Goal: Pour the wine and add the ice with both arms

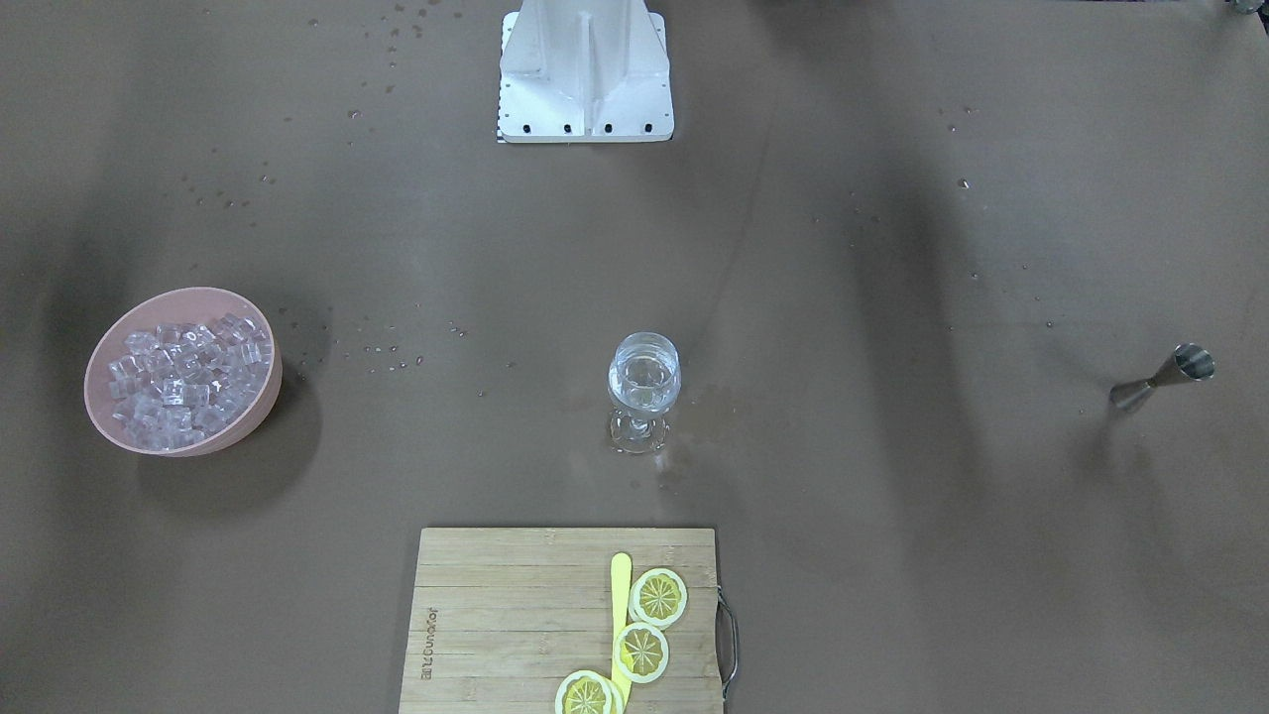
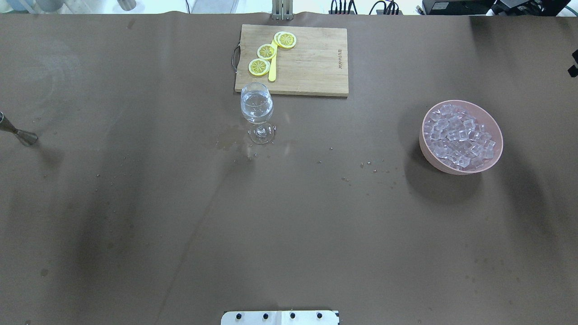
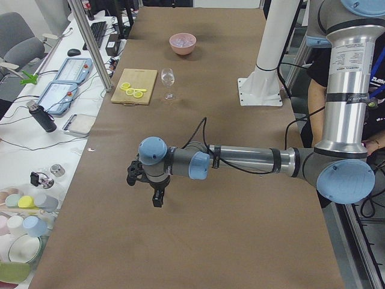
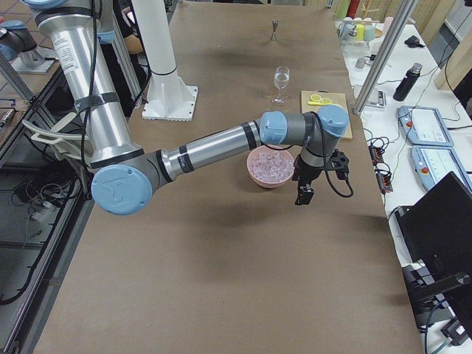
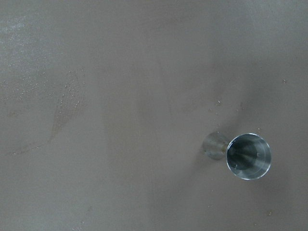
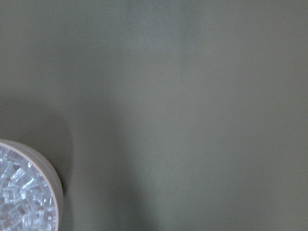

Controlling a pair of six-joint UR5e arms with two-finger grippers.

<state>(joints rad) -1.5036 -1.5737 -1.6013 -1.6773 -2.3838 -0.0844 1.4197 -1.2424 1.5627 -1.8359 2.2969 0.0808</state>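
Viewed from the left end: nearest, the left gripper [image 3: 157,195], jaws' state untellable, hangs near the upright jigger [image 5: 249,156], hidden here but mouth-up in its wrist view; mid-scene, the glass [image 3: 168,78] holds wine [image 1: 644,382]; farthest, the ice [image 1: 183,382] fills a pink bowl [image 1: 253,412] near the right gripper [image 4: 304,193], likewise untellable.

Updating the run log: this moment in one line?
wine: in stemmed glass | ice: in pink bowl | left hand: near jigger | right hand: beside bowl

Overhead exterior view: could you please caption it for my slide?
Glass beside board with lemon slices; bowl of ice right; jigger at left edge.
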